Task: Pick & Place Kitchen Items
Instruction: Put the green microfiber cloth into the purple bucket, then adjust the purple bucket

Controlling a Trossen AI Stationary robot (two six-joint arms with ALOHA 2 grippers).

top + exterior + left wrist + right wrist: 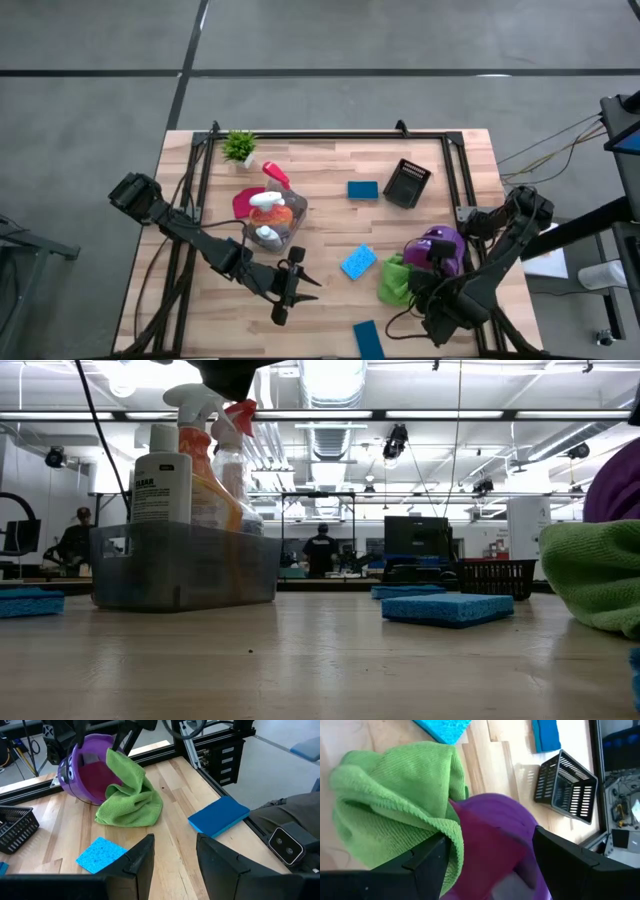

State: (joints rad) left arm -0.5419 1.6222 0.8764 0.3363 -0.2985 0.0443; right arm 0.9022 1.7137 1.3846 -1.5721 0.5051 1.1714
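The right gripper (487, 857) is spread wide over the purple bowl (492, 832), gripping nothing; the green cloth (395, 795) is draped half inside that bowl. Closed now, cloth and rim could be pinched together (bowl dragged along). The left gripper (175, 857) hangs part-open nearby, empty

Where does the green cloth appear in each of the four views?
High view: green cloth lower right, beside the purple bowl.
Low view: at the right edge.
Left wrist view: upper centre, draped from the bowl.
Right wrist view: left half.
Shared landmark: the purple bowl.
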